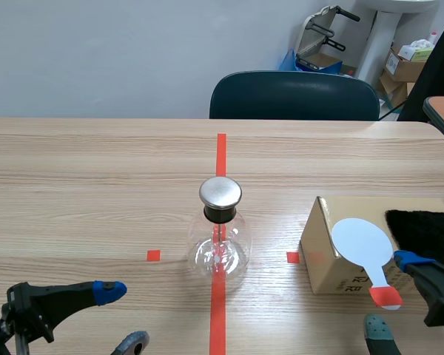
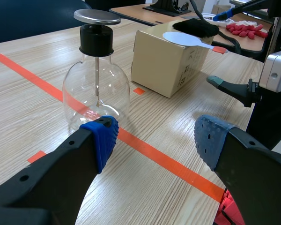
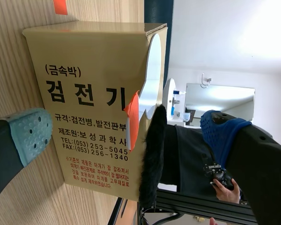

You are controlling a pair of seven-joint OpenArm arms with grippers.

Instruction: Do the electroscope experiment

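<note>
Midway across the bench, a round glass flask stands upright on the orange tape line. A black stopper plugs its neck, a flat metal disc caps the stopper, and a thin rod hangs down inside the glass. Well to the flask's right sits a cardboard box. A white round paddle lies on top of it, its orange-tipped handle jutting past the near edge, with a piece of black fur just beside it. The left pincer hangs low near the bench, nearer the robot than the flask, released and holding nothing. The right pincer is also released at the box's near right corner, with its blue pad by the fur and its green pad lower, before the printed face. A dark chair stands behind the bench.
</note>
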